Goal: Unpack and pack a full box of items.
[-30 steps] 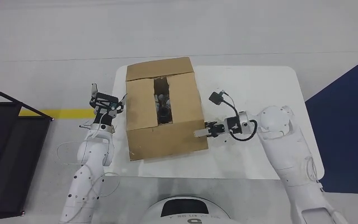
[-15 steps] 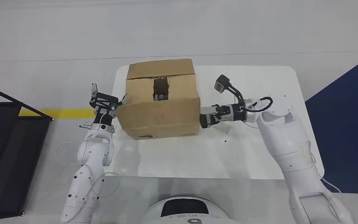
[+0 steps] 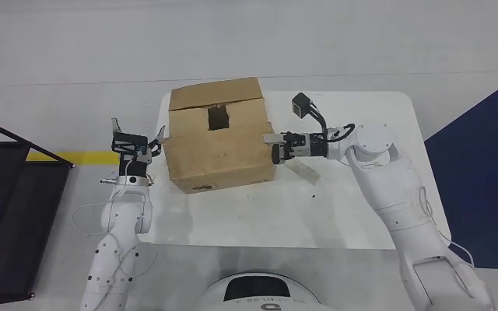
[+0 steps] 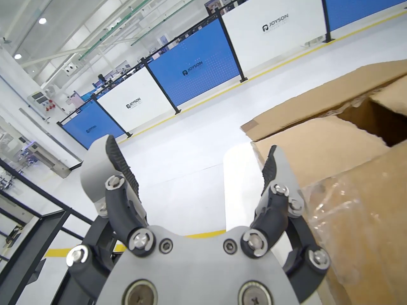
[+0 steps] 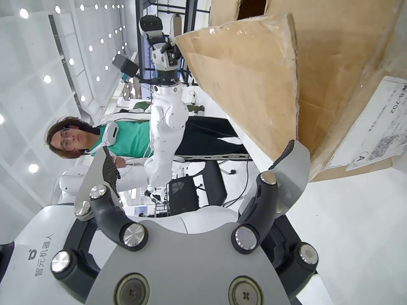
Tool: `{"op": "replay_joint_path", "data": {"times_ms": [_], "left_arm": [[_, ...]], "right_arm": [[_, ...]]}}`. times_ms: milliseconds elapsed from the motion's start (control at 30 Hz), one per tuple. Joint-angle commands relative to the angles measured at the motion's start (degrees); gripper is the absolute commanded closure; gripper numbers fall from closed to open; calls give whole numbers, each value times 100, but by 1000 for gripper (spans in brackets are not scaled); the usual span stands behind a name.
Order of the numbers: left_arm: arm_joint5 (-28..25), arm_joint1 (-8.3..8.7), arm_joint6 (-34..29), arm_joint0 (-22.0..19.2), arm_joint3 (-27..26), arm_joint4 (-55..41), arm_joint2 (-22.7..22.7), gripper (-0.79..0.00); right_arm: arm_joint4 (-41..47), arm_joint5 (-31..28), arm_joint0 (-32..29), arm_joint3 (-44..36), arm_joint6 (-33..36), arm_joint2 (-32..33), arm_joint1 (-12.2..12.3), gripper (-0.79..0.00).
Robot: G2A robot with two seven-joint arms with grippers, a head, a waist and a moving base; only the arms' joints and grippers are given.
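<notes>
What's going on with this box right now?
A cardboard box sits on the white table, top flaps mostly shut with a gap between them. The left end effector is open beside one side of it; the right end effector, also open, is at the opposite side, close against the box. Neither holds anything.
</notes>
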Motion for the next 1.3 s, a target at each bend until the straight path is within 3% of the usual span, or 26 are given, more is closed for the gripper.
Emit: {"op": "replay_joint_path", "data": {"times_ms": [0,133,367,467,633,867,1267], "left_arm": [[-321,16,165,33,-4,-61,6,-785],[-375,30,222,45,-3,30,1,-785],[434,-5,-250,-112,50,-199,-231,-785],[514,-1,-415,-191,135,-153,-314,-785],[323,34,-726,-562,616,-66,-511,-785],[-548,78,-1517,-1380,1456,256,-304,-785],[-827,35,-1541,-2468,2657,202,182,-785]], "right_arm": [[-15,-13,-31,-84,-74,41,16,-785],[-37,56,-88,-223,-207,82,42,-785],[-195,125,-142,-404,-395,48,76,-785],[-199,112,-175,-474,-435,51,91,-785],[-241,114,-187,-532,-510,17,107,-785],[-290,113,-252,-709,-590,22,141,-785],[-360,101,-587,-959,-784,150,225,-785]]}}
